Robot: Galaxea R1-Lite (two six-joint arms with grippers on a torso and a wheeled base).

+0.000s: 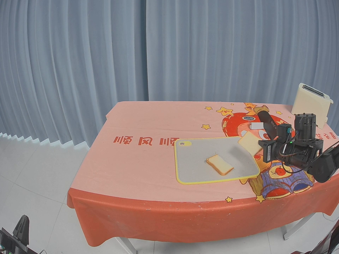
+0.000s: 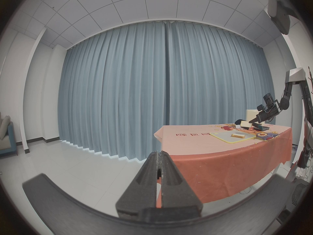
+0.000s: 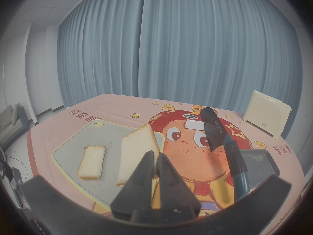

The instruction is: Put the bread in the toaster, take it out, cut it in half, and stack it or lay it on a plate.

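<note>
Bread, two pieces. The held piece [image 3: 137, 154] stands on edge, tilted, its right-hand edge nipped between the fingers of the right pincer [image 3: 155, 160], which is closed tight on it. It hangs over the board's [image 1: 194, 159] edge on the toaster side, clear of the surface. The lying piece [image 1: 219, 164] is flat near the board's middle, apart from the pincer and from the held piece.

One board, grey with a yellow rim, lies on the table [image 1: 141, 166]. One knife [image 3: 216, 131], with a black blade and a teal handle, slants up just beside the right pincer; what carries its handle end I cannot tell. One small white block [image 1: 256, 125] lies on the cloth past the board. One cream toaster [image 1: 310, 104] stands at the table's far right corner, well apart from both pieces.

The left pincer [image 2: 159, 155] is low and off to the table's left, fingers pressed together with nothing between them. A blue curtain [image 1: 141, 36] hangs behind.
</note>
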